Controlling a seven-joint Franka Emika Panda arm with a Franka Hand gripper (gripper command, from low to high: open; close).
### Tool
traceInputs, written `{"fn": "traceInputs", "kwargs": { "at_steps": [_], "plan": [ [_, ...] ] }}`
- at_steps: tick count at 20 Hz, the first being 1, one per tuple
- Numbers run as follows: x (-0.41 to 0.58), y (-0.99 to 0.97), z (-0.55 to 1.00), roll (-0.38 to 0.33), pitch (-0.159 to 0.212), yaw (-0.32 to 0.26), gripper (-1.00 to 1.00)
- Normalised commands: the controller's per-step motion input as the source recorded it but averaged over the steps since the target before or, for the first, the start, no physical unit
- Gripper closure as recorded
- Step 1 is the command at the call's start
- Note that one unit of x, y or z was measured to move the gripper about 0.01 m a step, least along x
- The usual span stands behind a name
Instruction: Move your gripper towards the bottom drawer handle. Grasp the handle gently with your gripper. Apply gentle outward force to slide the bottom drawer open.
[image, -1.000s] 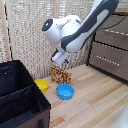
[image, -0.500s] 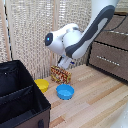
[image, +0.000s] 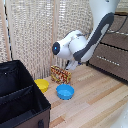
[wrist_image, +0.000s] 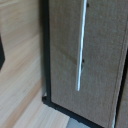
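In the exterior view the dark brown dresser stands at the right. Its bottom drawer carries a thin silver bottom drawer handle. The white-and-grey arm bends down in the middle of the scene, well short of the dresser. My gripper shows only as a small white part under the wrist, and its jaws are not readable. The wrist view holds a brown drawer front with the silver bar handle running along it, some distance off. A dark fingertip appears at the left edge of that view.
A big black fabric box fills the exterior view's lower left. A yellow bowl, a blue bowl and a patterned box sit on the wooden table top below the arm. A reed screen stands behind.
The arm's wrist end has dropped lower and shifted slightly toward the exterior view's right. The bowls, boxes and dresser have stayed put.
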Motion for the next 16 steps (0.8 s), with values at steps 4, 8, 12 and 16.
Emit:
{"fn": "traceInputs", "kwargs": {
  "at_steps": [4,8,12,16],
  "plan": [
    [0.029,-0.55,0.0,-0.112,0.0,0.0,-1.0],
    [0.082,-0.46,-0.34,-0.08,0.0,0.0,-1.0],
    [0.106,-0.52,-0.22,-0.1,-0.002,0.0,-1.0],
    [0.004,-0.43,-0.01,-0.252,-0.039,-0.054,-1.0]
  ]
}}
